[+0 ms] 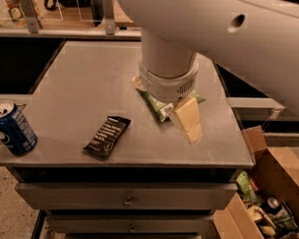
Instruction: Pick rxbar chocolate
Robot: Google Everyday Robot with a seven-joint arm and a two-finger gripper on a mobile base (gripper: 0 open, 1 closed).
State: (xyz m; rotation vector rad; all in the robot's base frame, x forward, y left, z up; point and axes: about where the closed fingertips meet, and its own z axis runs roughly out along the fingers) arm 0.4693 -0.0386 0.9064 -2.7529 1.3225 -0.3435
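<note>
The rxbar chocolate (107, 135) is a small flat black wrapper with white text, lying at the front of the grey cabinet top (86, 85), left of centre. My gripper (189, 122) hangs from the big white arm, low over the top, to the right of the bar and apart from it. It holds nothing that I can see. The arm's wrist covers most of the green-and-white snack bag (159, 107), which lies just behind the gripper.
A blue soda can (11, 129) stands at the front left corner. An open cardboard box (270, 194) with several items sits on the floor at the right. Drawers run below the front edge. A railing and shelf are at the back.
</note>
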